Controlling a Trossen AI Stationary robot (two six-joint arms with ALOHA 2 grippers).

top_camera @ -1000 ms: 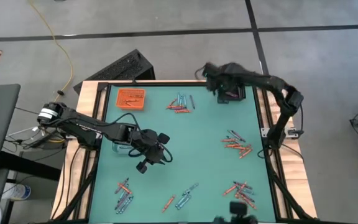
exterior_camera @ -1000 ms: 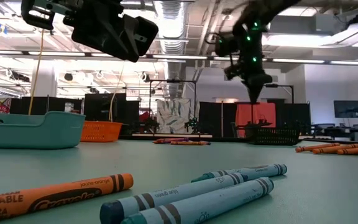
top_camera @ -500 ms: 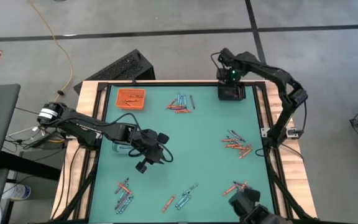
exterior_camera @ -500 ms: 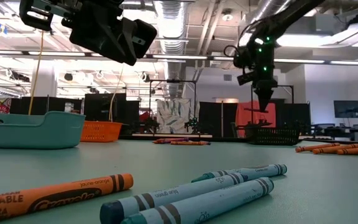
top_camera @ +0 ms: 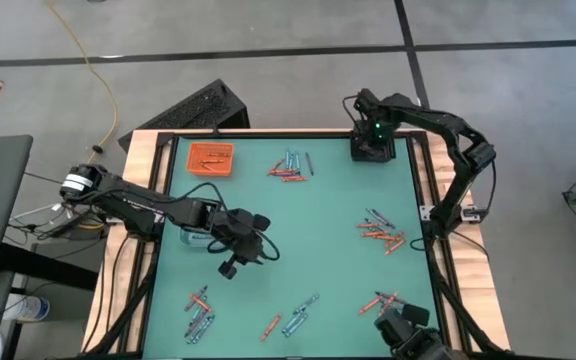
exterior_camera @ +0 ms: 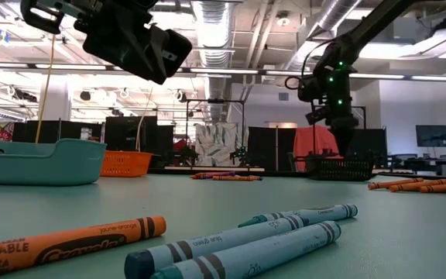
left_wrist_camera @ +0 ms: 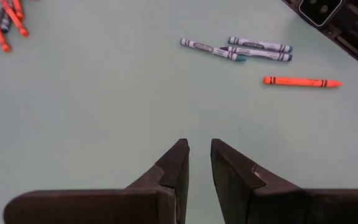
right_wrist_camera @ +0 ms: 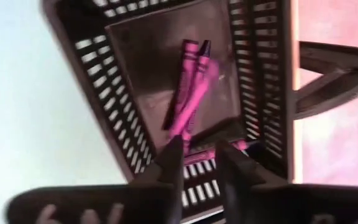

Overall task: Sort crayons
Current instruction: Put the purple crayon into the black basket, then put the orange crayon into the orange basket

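The right gripper is hovering over the black tray at the far right corner of the green worktop. In the right wrist view its fingers are standing slightly spread with nothing between them, and purple crayons are lying on the tray's floor beyond the tips. The left gripper is hanging above the worktop's left middle, just beside the teal tray; its fingers are standing narrowly spread and pinching nothing. Beyond them, three blue-grey crayons and one orange crayon are lying on bare worktop. The remaining crayons are lying in loose groups: one far group near the orange tray, which is holding orange sticks; one group at the right edge; one at the near right; one at the near left; and one at the near middle.
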